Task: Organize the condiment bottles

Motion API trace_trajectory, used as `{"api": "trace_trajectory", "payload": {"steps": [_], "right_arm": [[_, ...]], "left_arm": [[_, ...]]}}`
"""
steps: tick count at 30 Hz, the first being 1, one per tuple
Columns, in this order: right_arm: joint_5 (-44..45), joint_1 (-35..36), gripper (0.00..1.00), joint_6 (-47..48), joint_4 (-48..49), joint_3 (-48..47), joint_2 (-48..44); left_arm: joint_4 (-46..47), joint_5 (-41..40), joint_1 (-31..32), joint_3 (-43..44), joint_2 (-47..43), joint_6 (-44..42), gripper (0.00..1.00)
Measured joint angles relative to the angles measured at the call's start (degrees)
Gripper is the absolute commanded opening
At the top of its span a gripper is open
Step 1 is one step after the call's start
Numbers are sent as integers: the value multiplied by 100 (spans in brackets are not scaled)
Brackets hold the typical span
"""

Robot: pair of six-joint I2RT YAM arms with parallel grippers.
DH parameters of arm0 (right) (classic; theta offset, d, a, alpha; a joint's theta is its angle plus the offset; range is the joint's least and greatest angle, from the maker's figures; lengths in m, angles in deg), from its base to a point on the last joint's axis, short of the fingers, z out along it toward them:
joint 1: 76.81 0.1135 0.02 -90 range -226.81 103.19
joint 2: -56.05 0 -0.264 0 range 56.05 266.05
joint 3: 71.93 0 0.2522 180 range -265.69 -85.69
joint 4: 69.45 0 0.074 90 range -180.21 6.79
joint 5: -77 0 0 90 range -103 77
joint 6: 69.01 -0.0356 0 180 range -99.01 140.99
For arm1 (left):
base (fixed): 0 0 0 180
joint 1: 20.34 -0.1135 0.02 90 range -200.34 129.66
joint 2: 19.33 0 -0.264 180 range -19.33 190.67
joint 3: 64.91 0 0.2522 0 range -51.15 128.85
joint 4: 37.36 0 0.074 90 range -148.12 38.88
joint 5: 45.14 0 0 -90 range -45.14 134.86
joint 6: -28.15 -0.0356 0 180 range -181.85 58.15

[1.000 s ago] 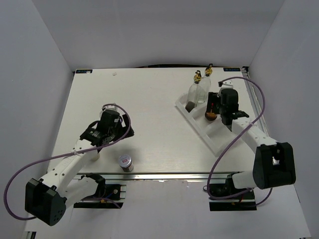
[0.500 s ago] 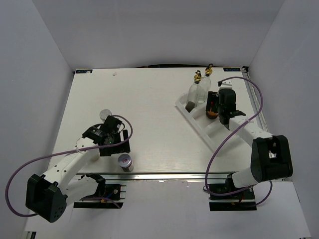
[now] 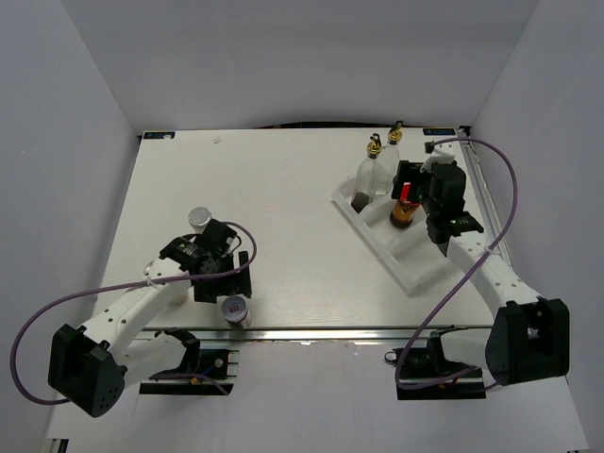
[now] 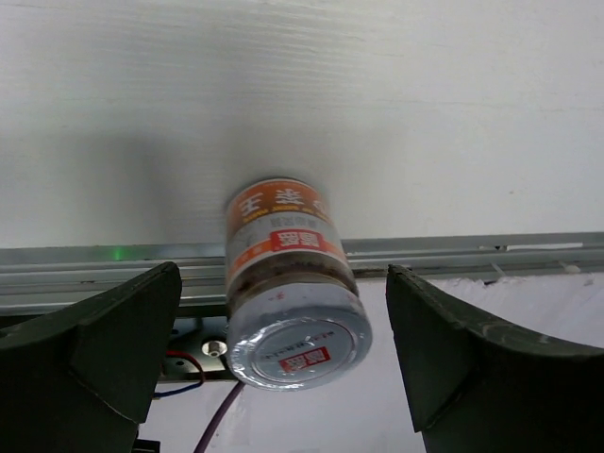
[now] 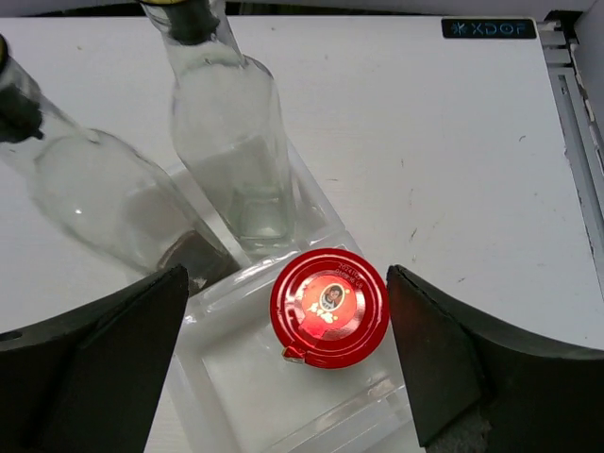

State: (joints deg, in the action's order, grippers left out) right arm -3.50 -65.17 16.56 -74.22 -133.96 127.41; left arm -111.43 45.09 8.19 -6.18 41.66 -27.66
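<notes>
A silver-lidded shaker [image 3: 234, 310] with an orange label stands at the table's front edge. My left gripper [image 3: 229, 286] is open just over it. In the left wrist view the shaker [image 4: 288, 283] sits between the spread fingers [image 4: 123, 330] of the left gripper [image 4: 281, 283], touching neither. A second silver-lidded shaker [image 3: 199, 218] stands behind the left arm. My right gripper [image 3: 408, 189] is open above the red-lidded jar [image 3: 404, 209], which stands in the tray's middle compartment [image 5: 329, 307]. Two clear glass bottles [image 3: 370, 177] [image 3: 392, 159] stand in the tray's far compartment. A cream bottle is partly in view under the left arm.
The white three-compartment tray [image 3: 412, 264] lies slanted at the right; its near compartment holds nothing. In the right wrist view the bottles [image 5: 231, 142] [image 5: 104, 203] stand close behind the jar. A metal rail [image 4: 472, 260] runs along the table's front edge under the shaker.
My left gripper has swung from the back shaker toward the front shaker. My right gripper has drawn back off the red-lidded jar, whose lid now shows.
</notes>
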Motion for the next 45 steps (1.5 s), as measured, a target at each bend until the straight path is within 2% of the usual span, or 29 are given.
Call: {"api": "trace_trajectory", "payload": {"steps": [11,21,24,25,28,29,31,32,35,40,45], "right_arm": [[-195,0,89,-2,-4,61,-658],[173,0,89,-315,-372,319,-1491],[286,0,90,-540,-450,566,-2002],[315,0,89,-616,-470,673,-2201],[391,0,89,-785,-522,933,-2684],[417,0,89,-833,-555,986,-2804],[476,0,89,-896,-623,1062,-2973],[496,0,89,-925,-651,1095,-3040],[560,0,89,-1045,-638,1255,-3241],[925,0,90,-1060,-614,1414,-3292],[1255,-2,89,-1043,-708,1327,-3185]], "left_arm": [[-9,7,654,0,42,374,98],[-186,-149,846,-55,42,531,71],[-107,-149,925,-79,42,564,57],[-90,-149,951,-87,42,575,48],[-42,-157,1032,-92,46,599,31],[-42,-168,1060,-83,61,597,20],[-63,-197,1084,-7,166,590,10],[-70,-199,1097,61,273,575,1],[-63,-190,1172,457,863,501,0],[92,-282,1392,1646,2050,291,0],[828,-411,1532,2472,2575,138,0]]}}
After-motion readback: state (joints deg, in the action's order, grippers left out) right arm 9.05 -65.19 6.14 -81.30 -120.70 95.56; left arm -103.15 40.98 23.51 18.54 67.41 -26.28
